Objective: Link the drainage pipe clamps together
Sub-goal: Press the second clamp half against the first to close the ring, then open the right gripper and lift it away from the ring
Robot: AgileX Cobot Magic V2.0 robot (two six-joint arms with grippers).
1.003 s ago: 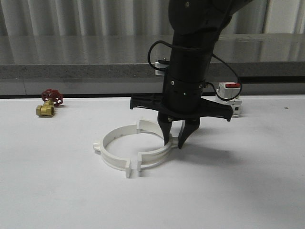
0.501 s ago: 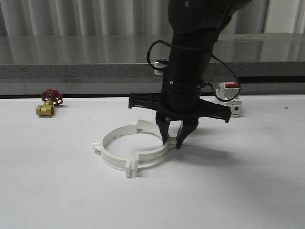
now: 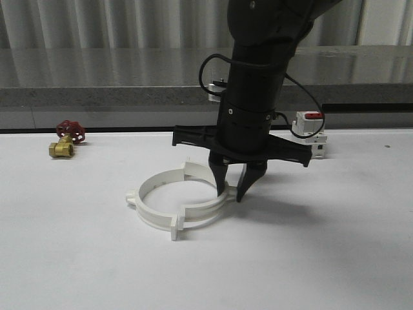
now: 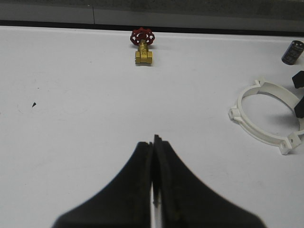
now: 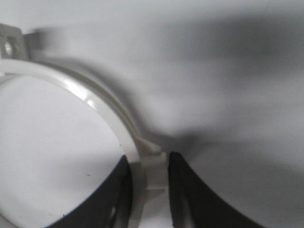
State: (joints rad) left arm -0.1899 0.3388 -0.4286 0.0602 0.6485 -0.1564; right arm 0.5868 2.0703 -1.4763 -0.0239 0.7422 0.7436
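Observation:
The two white drainage pipe clamps lie on the white table as one ring. The left half [image 3: 151, 216] and the right half [image 3: 203, 212] meet at the front tabs [image 3: 174, 227]. My right gripper [image 3: 231, 194] points straight down and is shut on the right half at its side lug [image 5: 154, 161]. One finger stands inside the band [image 5: 95, 102] and the other outside it. In the left wrist view the ring [image 4: 260, 129] sits far off to one side. My left gripper [image 4: 153, 140] hovers over bare table, shut and holding nothing.
A brass valve with a red handwheel [image 3: 64, 139] sits at the far left of the table. A white block with a red top [image 3: 311, 132] stands behind the right arm. A dark cylinder [image 4: 293, 51] lies near the back ledge.
My right gripper has shifted slightly left with the right half in it. The gap between the two front tabs has closed, and they now stand together.

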